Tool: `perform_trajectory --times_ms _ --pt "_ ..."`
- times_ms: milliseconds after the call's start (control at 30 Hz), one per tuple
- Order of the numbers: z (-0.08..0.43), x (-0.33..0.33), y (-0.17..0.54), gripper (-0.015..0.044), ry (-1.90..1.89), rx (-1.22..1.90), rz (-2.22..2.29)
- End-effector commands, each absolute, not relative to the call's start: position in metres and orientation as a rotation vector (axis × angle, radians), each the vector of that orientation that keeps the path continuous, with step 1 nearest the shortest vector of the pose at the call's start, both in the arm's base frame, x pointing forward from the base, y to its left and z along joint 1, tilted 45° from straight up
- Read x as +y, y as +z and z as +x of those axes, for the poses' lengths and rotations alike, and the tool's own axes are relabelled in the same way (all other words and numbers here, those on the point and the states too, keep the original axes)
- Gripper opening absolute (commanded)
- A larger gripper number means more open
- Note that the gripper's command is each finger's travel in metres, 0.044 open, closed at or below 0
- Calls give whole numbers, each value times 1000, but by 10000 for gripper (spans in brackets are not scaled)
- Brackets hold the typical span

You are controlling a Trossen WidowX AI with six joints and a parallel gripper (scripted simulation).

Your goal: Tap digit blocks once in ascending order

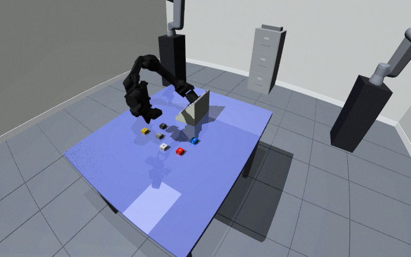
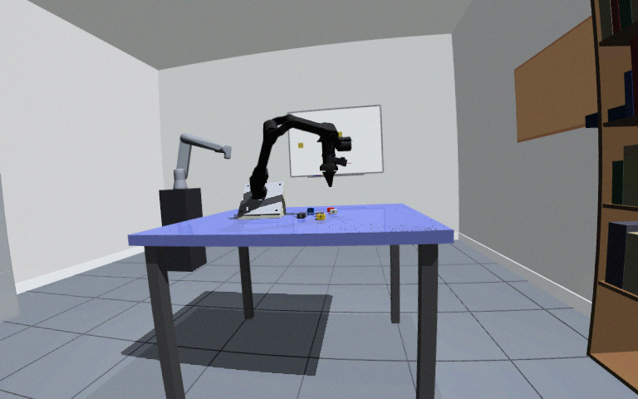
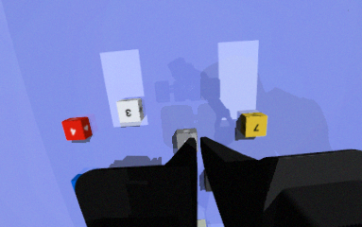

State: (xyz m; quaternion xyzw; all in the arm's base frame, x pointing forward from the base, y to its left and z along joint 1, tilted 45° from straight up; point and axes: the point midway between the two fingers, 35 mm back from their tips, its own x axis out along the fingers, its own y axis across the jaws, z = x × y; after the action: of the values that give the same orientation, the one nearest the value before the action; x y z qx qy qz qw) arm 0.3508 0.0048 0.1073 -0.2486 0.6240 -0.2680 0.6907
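Black two-finger gripper (image 1: 147, 121) (image 2: 330, 185) (image 3: 197, 143) pressed together, nothing pinched, above table. Landmark: small gray cube block (image 1: 159, 135) (image 3: 185, 137). White cube "3" (image 1: 163, 146) (image 2: 332, 211) (image 3: 129, 112), yellow cube "7" (image 1: 144, 130) (image 2: 321, 217) (image 3: 254, 125), black cube (image 1: 162, 126) (image 2: 301, 215) near it; red, blue cubes farther.

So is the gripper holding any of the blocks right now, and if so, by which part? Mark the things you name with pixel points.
No, nothing is held; the gripper (image 2: 330, 185) (image 3: 197, 143) is shut, above the table (image 1: 214, 172) (image 2: 287, 239).

wrist view: 4 block (image 1: 180, 151) (image 2: 330, 209) (image 3: 77, 129) left | 3 block (image 1: 163, 146) (image 2: 333, 212) (image 3: 129, 112) between | 7 block (image 1: 144, 130) (image 2: 321, 217) (image 3: 255, 125) right | all apart, on table (image 1: 201, 178) (image 2: 287, 240) (image 3: 310, 47) | three other blocks (image 1: 159, 135) (image 2: 301, 215) (image 3: 184, 137) there too
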Motion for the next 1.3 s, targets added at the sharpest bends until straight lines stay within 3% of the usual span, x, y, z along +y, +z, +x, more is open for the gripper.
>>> perform_trajectory --times_ms 0,367,567,1267 --pt "325 -45 150 20 -612 1399 -580" --pt "308 -71 168 20 -625 1398 -588" --pt "313 -125 116 20 -628 1396 -591" --pt "314 -142 99 20 -629 1396 -592"
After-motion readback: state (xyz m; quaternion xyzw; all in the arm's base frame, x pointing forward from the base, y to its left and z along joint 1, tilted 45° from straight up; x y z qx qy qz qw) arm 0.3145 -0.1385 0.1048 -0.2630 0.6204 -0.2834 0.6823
